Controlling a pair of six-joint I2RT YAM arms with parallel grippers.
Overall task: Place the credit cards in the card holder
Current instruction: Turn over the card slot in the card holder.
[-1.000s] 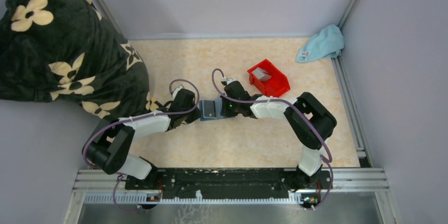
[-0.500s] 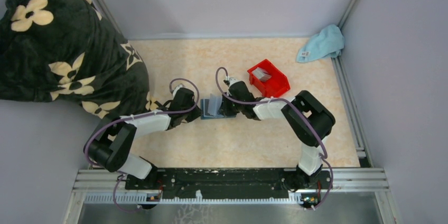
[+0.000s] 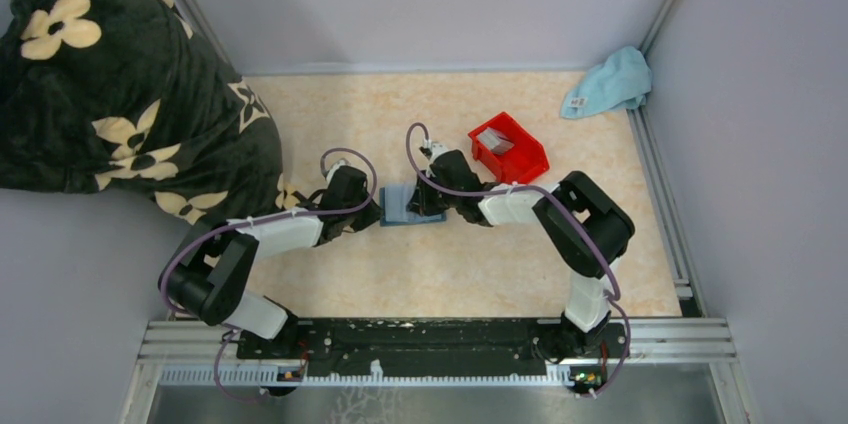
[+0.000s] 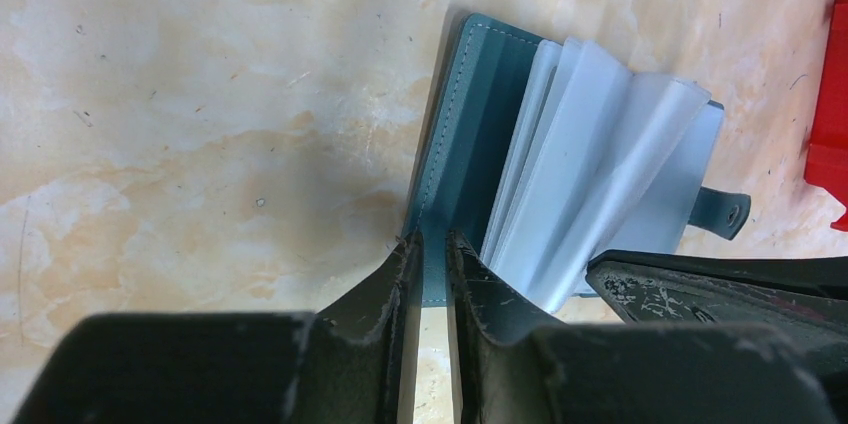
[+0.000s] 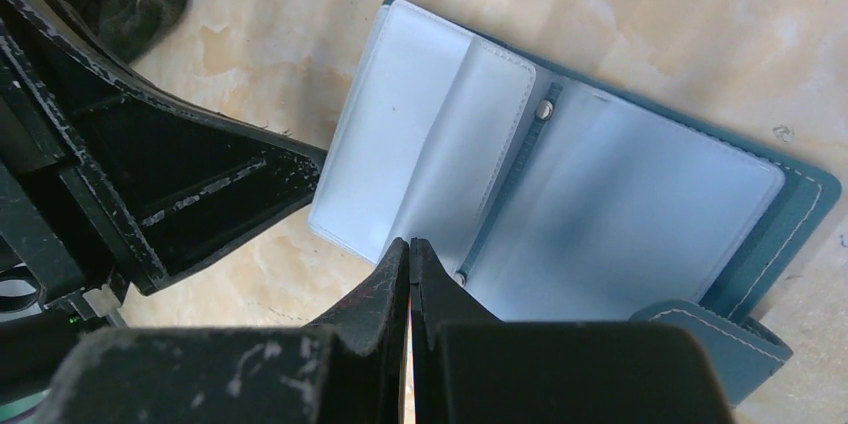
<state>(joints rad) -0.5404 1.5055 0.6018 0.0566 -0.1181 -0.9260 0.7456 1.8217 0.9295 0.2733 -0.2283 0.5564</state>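
"Card holder [image 3: 400, 206] lies open at mid-table, and your left gripper [image 4: 432, 244] rests on its teal cover from 9 o'clock."

"Your right gripper [image 5: 410, 249], fingers pressed together, sits over the clear sleeves [image 5: 420, 144] from 3 o'clock. Farther off, at 2 o'clock, a grey credit card [image 3: 500, 142] lies in the red bin [image 3: 530, 162]."

Both arms pair white tubular links with bulky black joint housings: the left arm [image 3: 285, 234] at lower left of the overhead view, the right arm [image 3: 512, 202] right of centre. A thin purple cable [image 3: 346, 152] loops along each. The left gripper [image 4: 432, 240] and right gripper [image 5: 410, 242] have matte black wedge fingers, scuffed with pale scratches.
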